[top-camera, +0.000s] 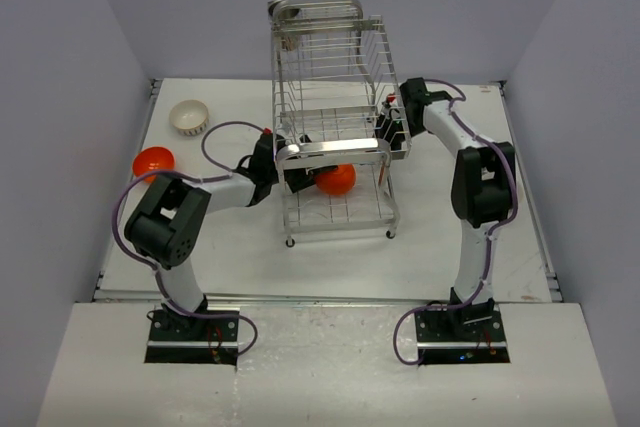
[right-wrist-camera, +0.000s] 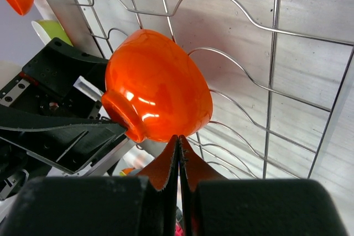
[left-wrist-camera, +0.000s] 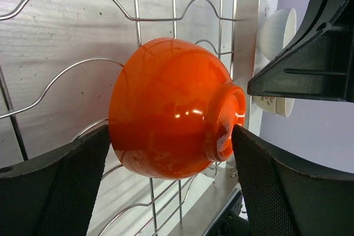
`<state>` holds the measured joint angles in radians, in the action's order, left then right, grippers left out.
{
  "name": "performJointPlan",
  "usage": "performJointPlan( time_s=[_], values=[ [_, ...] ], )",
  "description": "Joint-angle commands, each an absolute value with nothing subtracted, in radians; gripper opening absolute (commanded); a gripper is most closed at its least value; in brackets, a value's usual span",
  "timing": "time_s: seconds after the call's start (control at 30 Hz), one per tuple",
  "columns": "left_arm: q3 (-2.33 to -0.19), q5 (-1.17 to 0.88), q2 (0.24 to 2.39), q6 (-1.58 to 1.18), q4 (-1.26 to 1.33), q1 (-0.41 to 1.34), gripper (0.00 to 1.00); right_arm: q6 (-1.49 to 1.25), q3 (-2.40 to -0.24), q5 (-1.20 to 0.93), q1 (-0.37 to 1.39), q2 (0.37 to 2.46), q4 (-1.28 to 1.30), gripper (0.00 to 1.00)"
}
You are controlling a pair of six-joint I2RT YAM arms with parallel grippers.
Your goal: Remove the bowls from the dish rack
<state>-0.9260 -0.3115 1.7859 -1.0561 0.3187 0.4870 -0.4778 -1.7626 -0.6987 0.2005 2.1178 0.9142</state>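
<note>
A tall chrome wire dish rack (top-camera: 335,137) stands at the middle of a white table (top-camera: 520,247), seen from above with two robot arms reaching in from the near edge.

One glossy orange bowl (top-camera: 336,179) lies on its side on the rack's lower tier, just behind the shiny flat front bar (top-camera: 335,150). In the left wrist view this bowl (left-wrist-camera: 171,109) takes up the middle of the frame. Its mouth faces left and its foot ring faces right, and it rests against the wavy wire dividers (left-wrist-camera: 55,81).

The left gripper (top-camera: 298,179) reaches into the lower tier from the rack's front left corner. Its jaws are spread wide, with one black finger (left-wrist-camera: 61,192) beside the bowl's rim and the other beside the foot ring. The tips sit right at the bowl, but whether they press on it is hard to tell from this angle.

The right gripper (top-camera: 390,130) is at the rack's right side, level with the lower tier. In its own wrist view, the right gripper (right-wrist-camera: 178,153) has its fingers pressed flat together with nothing between them. They point up toward the underside of the same orange bowl (right-wrist-camera: 157,92).

Two more bowls sit on the table, well apart from the rack on its left. A second orange bowl (top-camera: 153,161) is nearer the front, and a white bowl (top-camera: 188,117) with a patterned outside is farther back.
</note>
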Motion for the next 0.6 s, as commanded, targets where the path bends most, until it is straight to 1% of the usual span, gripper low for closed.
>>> performJointPlan(
  time_s=[0.0, 0.23, 0.57],
  values=[
    [-0.945, -0.319, 1.813, -1.061, 0.376, 0.488, 0.90, -0.462, -1.816, -0.701, 0.195, 2.137, 0.946, 0.00],
    [-0.945, -0.344, 1.816, -1.088, 0.460, 0.488, 0.89, -0.459, -1.853, -0.690, 0.195, 2.152, 0.969, 0.00],
    [-0.950, -0.344, 1.727, -1.095, 0.454, 0.488, 0.89, -0.449, -1.841, -0.690, 0.195, 2.154, 0.973, 0.00]
  ],
)
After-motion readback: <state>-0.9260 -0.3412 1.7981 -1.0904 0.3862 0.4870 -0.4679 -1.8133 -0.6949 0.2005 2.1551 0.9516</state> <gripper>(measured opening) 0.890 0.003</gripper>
